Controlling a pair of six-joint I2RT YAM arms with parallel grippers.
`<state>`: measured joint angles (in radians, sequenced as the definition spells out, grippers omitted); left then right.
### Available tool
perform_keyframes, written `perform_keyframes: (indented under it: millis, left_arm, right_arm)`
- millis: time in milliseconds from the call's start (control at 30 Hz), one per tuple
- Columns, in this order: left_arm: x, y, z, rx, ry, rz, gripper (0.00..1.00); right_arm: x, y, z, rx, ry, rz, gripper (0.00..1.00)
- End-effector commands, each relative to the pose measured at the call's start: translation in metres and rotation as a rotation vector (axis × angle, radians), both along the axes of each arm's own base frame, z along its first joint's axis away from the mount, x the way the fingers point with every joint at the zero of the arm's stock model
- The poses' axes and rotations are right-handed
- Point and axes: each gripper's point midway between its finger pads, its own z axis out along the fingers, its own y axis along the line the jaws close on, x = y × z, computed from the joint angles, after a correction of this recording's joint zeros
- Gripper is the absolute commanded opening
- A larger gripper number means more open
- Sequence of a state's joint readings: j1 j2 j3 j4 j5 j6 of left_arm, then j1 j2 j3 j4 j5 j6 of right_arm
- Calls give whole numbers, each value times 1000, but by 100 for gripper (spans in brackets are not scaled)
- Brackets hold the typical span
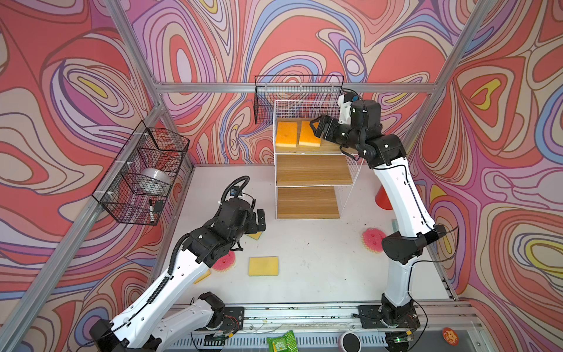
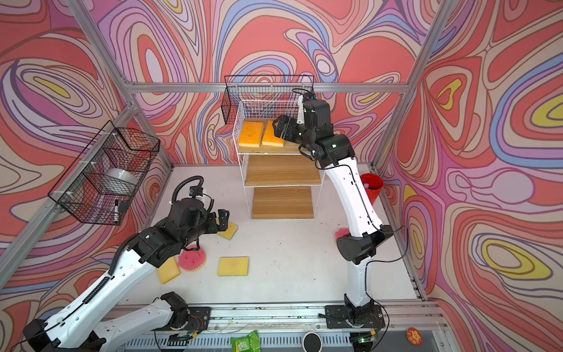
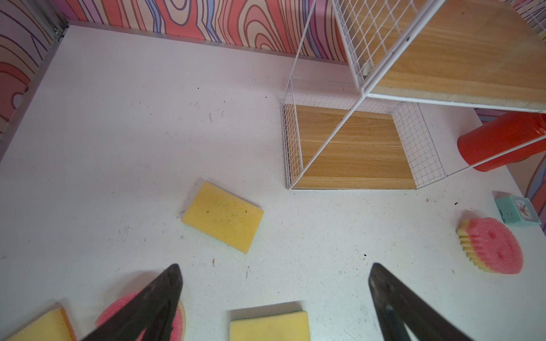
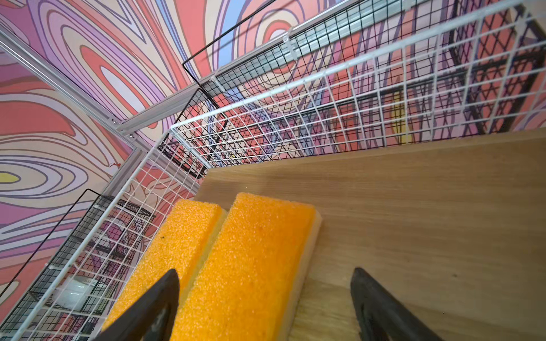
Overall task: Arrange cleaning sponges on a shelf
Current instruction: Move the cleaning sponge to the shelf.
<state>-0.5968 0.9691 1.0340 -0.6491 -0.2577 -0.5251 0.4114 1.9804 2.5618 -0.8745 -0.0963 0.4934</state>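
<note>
Sponge (image 4: 245,265): orng top, yel. base

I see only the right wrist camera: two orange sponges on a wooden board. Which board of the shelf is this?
Observer: The top board of the shelf, of three.
Operator: How many sponges are not yet shelved?
Observer: Five lie on the table: the rectangle near the shelf, the central rectangle, the rectangle beside the left arm, the pink round sponge by the left arm, the pink round sponge by the right arm.
Operator: And the other arm?
Observer: The left pincer is open and empty above the table.
</note>
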Motion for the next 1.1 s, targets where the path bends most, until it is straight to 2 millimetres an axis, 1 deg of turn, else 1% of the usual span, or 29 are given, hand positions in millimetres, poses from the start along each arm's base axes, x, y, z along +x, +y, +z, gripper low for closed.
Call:
perform_keyframes:
  millis: [0, 267, 900, 1067]
  left_arm:
    - [-2, -1, 0, -9, -11, -5, 100]
    - [-3, 1, -1, -8, -10, -1, 100]
    - [-4, 4, -1, 1, -12, 5, 100]
    - [-5, 5, 1, 1, -16, 6, 100]
  right_arm:
    - [9, 8, -14, 14, 29, 20, 94]
    - [13, 21, -12, 48, 14, 78, 92]
    - [7, 47, -13, 71, 8, 164, 90]
    - [9, 48, -15, 76, 12, 164, 90]
